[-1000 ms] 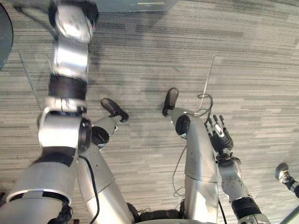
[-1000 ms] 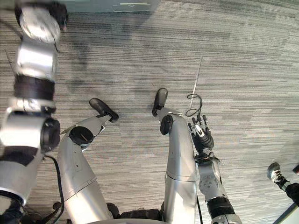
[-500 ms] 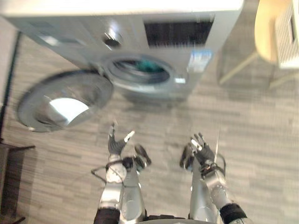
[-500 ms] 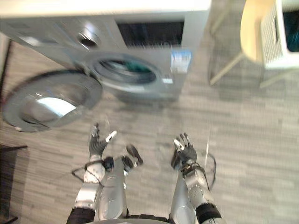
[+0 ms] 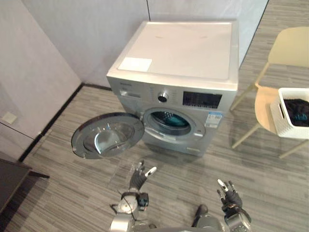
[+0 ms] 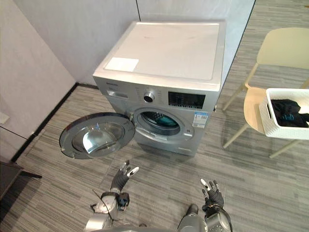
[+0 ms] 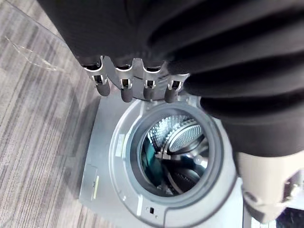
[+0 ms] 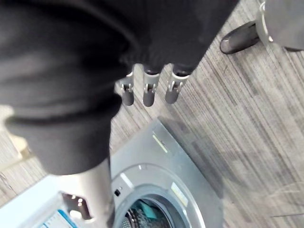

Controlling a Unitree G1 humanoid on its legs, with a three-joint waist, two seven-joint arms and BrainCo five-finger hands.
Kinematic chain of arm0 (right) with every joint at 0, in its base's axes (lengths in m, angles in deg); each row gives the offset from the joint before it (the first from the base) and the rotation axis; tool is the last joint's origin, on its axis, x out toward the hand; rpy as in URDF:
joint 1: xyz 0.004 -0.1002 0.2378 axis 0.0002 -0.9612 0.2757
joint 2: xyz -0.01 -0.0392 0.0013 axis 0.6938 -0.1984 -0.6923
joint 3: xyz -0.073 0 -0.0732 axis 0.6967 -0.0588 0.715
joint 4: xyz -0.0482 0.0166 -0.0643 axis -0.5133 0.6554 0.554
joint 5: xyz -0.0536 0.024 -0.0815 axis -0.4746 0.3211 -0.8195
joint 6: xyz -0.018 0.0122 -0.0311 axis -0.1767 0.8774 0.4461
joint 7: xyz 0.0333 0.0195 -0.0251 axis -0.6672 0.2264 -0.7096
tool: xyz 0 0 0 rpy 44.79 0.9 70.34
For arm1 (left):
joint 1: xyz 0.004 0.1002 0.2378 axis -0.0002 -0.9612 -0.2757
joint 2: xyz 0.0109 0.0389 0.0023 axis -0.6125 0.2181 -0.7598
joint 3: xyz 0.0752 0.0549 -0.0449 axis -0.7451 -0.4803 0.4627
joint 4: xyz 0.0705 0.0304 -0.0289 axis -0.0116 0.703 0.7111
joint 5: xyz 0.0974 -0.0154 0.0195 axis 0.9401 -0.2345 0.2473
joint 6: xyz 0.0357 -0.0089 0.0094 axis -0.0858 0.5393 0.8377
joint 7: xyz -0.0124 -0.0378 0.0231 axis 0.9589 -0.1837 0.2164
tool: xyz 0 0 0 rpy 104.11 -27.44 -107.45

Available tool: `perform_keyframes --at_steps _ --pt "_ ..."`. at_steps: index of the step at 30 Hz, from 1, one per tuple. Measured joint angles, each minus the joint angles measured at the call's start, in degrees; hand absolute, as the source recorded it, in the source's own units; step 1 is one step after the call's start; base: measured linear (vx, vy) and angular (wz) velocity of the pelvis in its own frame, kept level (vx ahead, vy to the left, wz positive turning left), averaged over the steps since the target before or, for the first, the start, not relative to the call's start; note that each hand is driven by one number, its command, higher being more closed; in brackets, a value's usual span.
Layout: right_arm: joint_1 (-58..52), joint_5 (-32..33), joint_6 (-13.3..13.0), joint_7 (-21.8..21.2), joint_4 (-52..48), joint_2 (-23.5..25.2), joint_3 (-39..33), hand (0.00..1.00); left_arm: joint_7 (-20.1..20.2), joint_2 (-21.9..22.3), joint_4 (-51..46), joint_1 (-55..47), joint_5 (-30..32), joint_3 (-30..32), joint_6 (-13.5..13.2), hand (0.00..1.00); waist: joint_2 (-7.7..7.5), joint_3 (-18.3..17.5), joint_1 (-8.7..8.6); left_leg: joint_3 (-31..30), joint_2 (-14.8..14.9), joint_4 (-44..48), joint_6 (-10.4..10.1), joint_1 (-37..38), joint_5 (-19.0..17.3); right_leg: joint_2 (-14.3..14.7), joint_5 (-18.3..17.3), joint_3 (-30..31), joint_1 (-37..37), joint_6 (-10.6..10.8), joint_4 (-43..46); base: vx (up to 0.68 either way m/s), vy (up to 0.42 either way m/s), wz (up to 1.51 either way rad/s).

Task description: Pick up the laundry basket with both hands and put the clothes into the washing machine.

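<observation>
Left robot hand (image 5: 137, 179), right robot hand (image 5: 231, 197), both splayed before washing machine (image 5: 183, 50), door (image 5: 108, 137) swung wide, laundry basket (image 5: 278, 114) on chair (image 5: 289, 46).

The washing machine (image 5: 186, 72) backs against the wall (image 5: 87, 34). Its door (image 5: 108, 136) hangs open to its left. Right of the machine stands a chair (image 5: 288, 46), the laundry basket (image 5: 278, 114) on its seat, clothes (image 5: 295, 110) inside.

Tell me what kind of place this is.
Likely a laundry corner in an office-like room: a front-loading washing machine, its door open, and a white laundry basket of clothes on a chair.
</observation>
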Motion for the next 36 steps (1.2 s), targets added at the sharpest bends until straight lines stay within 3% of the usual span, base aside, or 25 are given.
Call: perform_keyframes --at_steps 2,3,4,5,6,8,9,11,13,14,18,20,22,23,25,26,27,28,29,30,33,36 --pt "-1.9 0.1 -0.4 0.9 -7.1 3.2 1.1 0.00 -0.2 -1.1 -0.5 0.5 -0.3 0.0 -0.1 0.00 -3.58 0.6 -0.39 3.1 -1.8 -1.4 1.3 2.6 0.5 -0.4 1.8 3.5 0.1 0.5 -0.6 -0.32 0.154 -0.71" --pt "-3.3 0.2 -1.7 0.9 -11.7 4.5 1.7 0.00 -0.6 -1.6 -0.7 -0.2 0.9 -0.1 -0.2 0.00 -5.06 0.4 -0.96 5.0 -2.2 -1.1 2.8 2.8 -0.4 0.0 3.6 5.4 0.2 1.3 -1.9 -0.33 0.072 -0.65" --pt "-3.7 0.2 -2.0 0.9 -12.8 4.7 1.7 0.00 -0.8 -1.6 -0.7 -0.3 1.5 0.0 -0.2 0.00 -5.30 0.3 -0.95 5.5 -2.2 -0.8 3.4 2.8 -0.7 0.1 4.0 5.7 0.2 1.4 -2.3 -0.36 0.059 -0.77" --pt "-5.3 0.1 -2.6 1.3 -17.7 5.0 1.5 0.00 -1.9 -1.6 -0.7 -0.6 6.1 0.0 -0.1 0.00 -5.91 0.1 -0.84 8.1 -2.1 0.4 5.4 2.8 -1.2 0.5 5.6 8.0 0.1 2.4 -3.5 -0.18 0.031 -0.60" --pt "-6.2 0.0 -3.1 1.8 -19.9 5.0 1.1 0.00 -2.5 -1.6 -0.7 -0.7 8.8 0.2 -0.1 0.00 -5.39 0.3 -0.79 9.6 -1.5 0.9 6.5 2.8 -1.2 0.3 5.4 9.7 -0.5 2.5 -2.4 -0.22 0.032 -0.65" --pt "-6.4 0.0 -4.1 2.5 -22.3 5.0 -0.6 0.00 -2.9 -1.3 -0.7 -0.9 11.9 1.3 -0.2 0.00 -4.80 0.0 -0.75 12.0 0.6 1.4 6.8 2.8 -0.7 1.0 2.3 10.5 -1.7 -1.0 4.6 -0.13 0.004 -0.62" --pt "-6.4 0.0 -4.9 3.4 -23.6 5.2 -1.7 0.00 -3.5 -1.4 -0.7 -1.2 12.0 1.5 -0.2 0.00 -3.81 -0.1 -0.67 13.0 2.1 1.6 6.5 2.7 -0.4 1.1 -0.1 11.0 -1.7 -1.6 8.7 -0.08 -0.036 -0.76" --pt "-6.2 -0.3 -6.9 4.8 -25.9 6.3 -3.8 0.00 -3.8 -1.6 0.0 -1.8 11.8 2.7 -0.2 0.00 -3.75 -0.7 -0.61 14.3 4.2 2.2 5.3 2.5 0.4 -0.8 -3.8 12.8 -0.3 -0.9 14.7 0.01 -0.133 -0.63" --pt "-5.7 -1.1 -7.5 5.8 -25.8 6.4 -4.3 0.00 -3.8 -2.3 0.3 -2.2 11.7 2.7 -0.1 0.00 -5.70 -1.8 -0.71 15.1 5.3 3.0 4.1 1.0 1.1 -2.0 -5.4 14.8 1.2 1.2 12.7 0.01 -0.287 -0.38" --pt "-5.3 -1.5 -7.6 6.5 -25.8 6.5 -5.1 0.00 -3.7 -2.0 1.5 -2.2 11.7 2.7 0.1 0.00 -6.44 -2.3 -0.73 14.8 5.6 3.4 2.7 -0.1 2.0 -0.4 -6.0 14.0 1.5 1.9 10.0 0.00 -0.248 -0.42" --pt "-3.1 -4.6 -7.5 8.3 -25.9 6.0 -5.8 0.00 -3.5 0.0 2.8 -3.3 11.7 2.5 0.4 0.00 -4.56 -2.8 -0.72 16.9 9.0 3.7 1.0 0.1 3.0 4.2 -5.8 15.8 2.4 1.6 4.3 -0.01 -0.196 -0.51" --pt "-1.8 -5.9 -7.4 8.7 -25.9 6.5 -4.6 0.00 -3.7 -0.5 3.5 -2.7 11.5 2.9 0.4 0.00 -4.79 -2.9 0.04 19.9 11.9 5.3 0.5 0.7 2.7 7.7 -4.1 16.7 4.1 2.3 -1.9 -0.06 -0.189 -0.80" --pt "-0.1 -7.2 -7.3 9.7 -26.0 6.2 -2.7 0.00 -3.9 0.1 4.2 -2.0 10.6 3.1 0.4 0.00 -3.68 -3.4 1.62 23.1 15.7 5.4 -0.7 1.2 3.3 9.0 -5.9 11.8 5.1 3.4 -5.4 -0.07 -0.179 -0.92" --pt "1.6 -8.0 -7.2 9.9 -26.0 6.3 -1.5 0.00 -4.4 -0.3 4.8 -2.0 10.1 3.7 0.4 0.00 -4.43 -3.2 2.25 24.6 17.0 6.3 -1.3 2.0 3.5 9.5 -3.7 10.5 5.0 2.9 -5.6 -0.04 -0.142 -0.70" --pt "3.5 -8.0 -7.3 10.8 -26.2 6.2 0.3 0.00 -5.2 -0.5 5.8 -2.3 8.5 3.9 0.6 0.00 -3.90 -3.0 2.21 24.7 20.3 8.8 -2.5 3.0 4.1 12.2 -3.7 10.0 6.3 1.0 -5.7 0.02 -0.233 -0.30" --pt "4.3 -8.0 -7.3 11.1 -26.5 6.2 0.9 0.00 -5.6 -0.4 5.8 -2.6 8.1 3.9 0.6 0.00 -3.73 -2.9 2.56 24.3 22.3 11.3 -2.0 3.1 4.5 13.5 -4.4 10.2 6.7 -0.4 -5.5 0.03 -0.262 -0.17" --pt "5.0 -8.2 -7.3 12.0 -26.6 6.2 1.4 0.00 -6.1 -0.3 5.8 -2.8 7.2 3.8 0.6 0.00 -3.92 -2.9 2.79 23.9 24.8 15.6 2.6 2.2 4.9 14.5 -5.0 10.1 7.7 -1.4 -5.5 0.05 -0.221 -0.13" --pt "5.4 -8.7 -7.4 12.7 -27.3 6.2 1.7 0.00 -6.2 -0.3 5.8 -3.1 6.5 3.7 0.6 0.00 -4.21 -2.7 3.20 23.2 27.1 20.8 9.3 0.6 5.7 15.1 -5.4 10.5 9.3 -2.1 -5.7 0.11 -0.316 0.00" --pt "5.4 -10.5 -7.8 14.3 -29.8 5.6 1.5 0.00 -6.3 0.0 5.6 -3.7 6.0 3.3 0.6 0.00 -3.81 -2.1 4.20 19.2 29.6 30.9 13.9 -3.7 5.2 15.8 -5.9 11.0 11.9 -3.6 -6.7 0.14 -0.270 0.07" --pt "5.8 -12.7 -8.0 15.7 -31.8 4.4 0.9 0.00 -6.0 1.1 5.2 -4.5 5.6 2.5 0.5 0.00 -3.35 -2.1 4.50 12.7 26.5 36.7 9.9 -8.4 2.8 15.3 -6.9 11.1 12.9 -3.6 -7.2 0.11 -0.138 0.10" --pt "8.4 -15.2 -8.8 17.4 -33.1 2.5 -0.9 0.00 -5.9 2.0 2.0 -6.5 5.1 2.0 0.2 0.00 -2.74 -2.0 4.94 10.1 17.8 38.0 9.1 -14.5 0.6 14.6 -7.2 11.1 14.4 -3.7 -8.9 0.12 0.003 -0.06" --pt "9.9 -17.0 -8.9 18.7 -33.7 2.1 -3.1 0.00 -4.7 2.0 0.5 -6.6 3.6 1.7 -0.1 0.00 -3.02 -1.9 5.86 13.2 9.6 29.2 9.0 -17.6 0.7 14.2 -7.8 9.6 15.8 -2.3 -10.0 0.15 -0.012 0.19"
